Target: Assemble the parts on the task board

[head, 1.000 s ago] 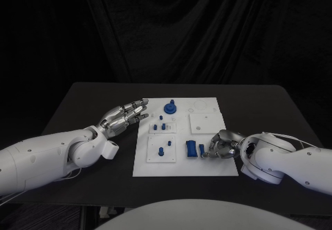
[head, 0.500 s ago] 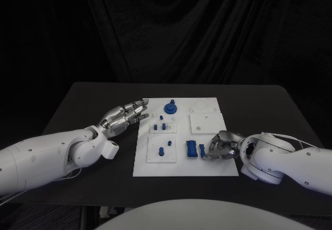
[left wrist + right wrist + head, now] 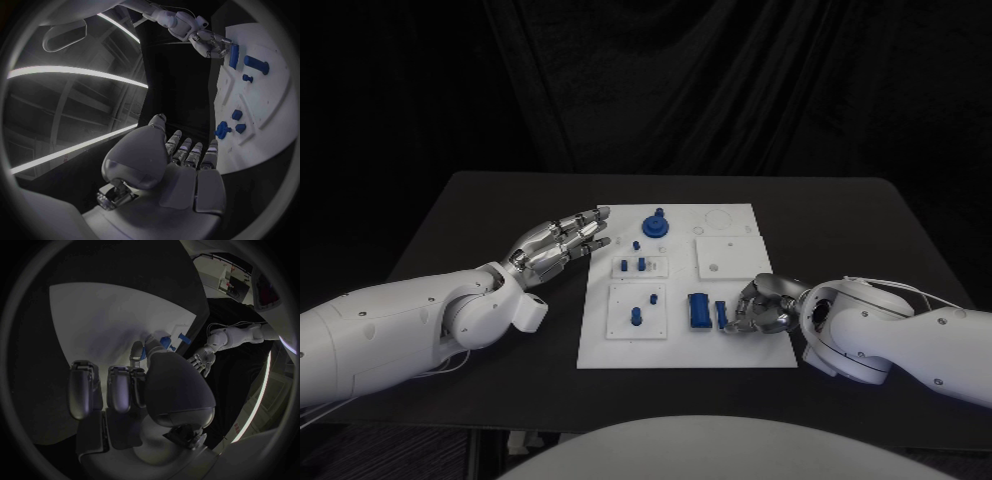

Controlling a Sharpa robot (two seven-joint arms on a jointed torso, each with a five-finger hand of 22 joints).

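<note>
The white task board (image 3: 733,350) lies in the middle of the black table. Near its front right edge a thin blue part (image 3: 721,315) stands beside a larger blue block (image 3: 697,310). My right hand (image 3: 764,305) is curled beside the thin part, and in the right wrist view its thumb and a finger are next to the blue part (image 3: 164,342). My left hand (image 3: 564,243) hovers open at the board's left edge with fingers stretched out, holding nothing. The left wrist view shows the right hand (image 3: 209,42) touching the thin part (image 3: 234,55).
A round blue part (image 3: 656,223) stands at the board's far edge. Small blue pegs (image 3: 635,265) and another peg (image 3: 638,316) stand in the left plates. A square white plate (image 3: 727,254) sits on the right. Bare table lies to both sides.
The right hand has shifted very slightly toward the front edge at the thin blue part. The left hand has not moved.
</note>
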